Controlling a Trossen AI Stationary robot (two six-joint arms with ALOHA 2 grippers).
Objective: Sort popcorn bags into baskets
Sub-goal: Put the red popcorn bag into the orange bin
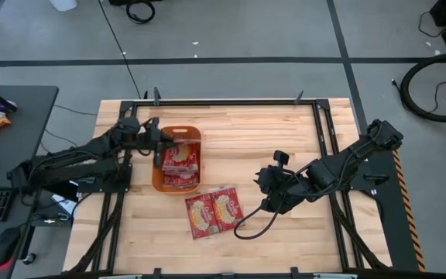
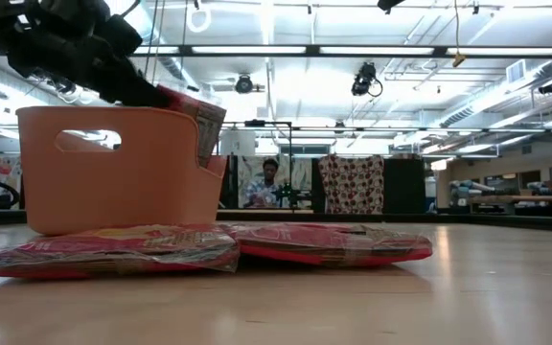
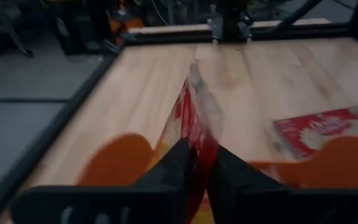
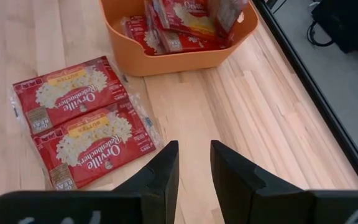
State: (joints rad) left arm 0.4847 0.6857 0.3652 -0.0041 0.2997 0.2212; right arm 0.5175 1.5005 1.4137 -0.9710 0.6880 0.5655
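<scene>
High view first: your left gripper (image 1: 158, 144) hangs over the orange basket (image 1: 193, 132), at its side nearest the left arm. Left wrist view shows the two dark fingers (image 3: 173, 171) pinching a red popcorn bag (image 3: 191, 121) edge-on between them, so the bag stands upright and runs straight away from the gripper. In the low view that same held bag (image 2: 197, 110) sticks up above the basket's rim, tilted, with the gripper above it.

Just below and beside the held bag, more red popcorn bags (image 1: 183, 159) lie inside the basket, overlapping one another; the right wrist view shows several of them (image 4: 185, 18) leaning and stacked against the basket's walls, too jumbled to count surely.

Farther out from the left gripper, past the basket's near corner toward the table's front edge, two more popcorn bags (image 1: 213, 211) lie flat on the wooden table (image 1: 285, 132), side by side and touching, close to the basket without touching it.

Your right gripper (image 1: 268, 186) waits just beside those two loose bags, on their side away from the basket. Its fingers (image 4: 166, 171) stand a little apart and hold nothing, hovering over bare wood with the two bags (image 4: 82, 121) ahead of them.
</scene>
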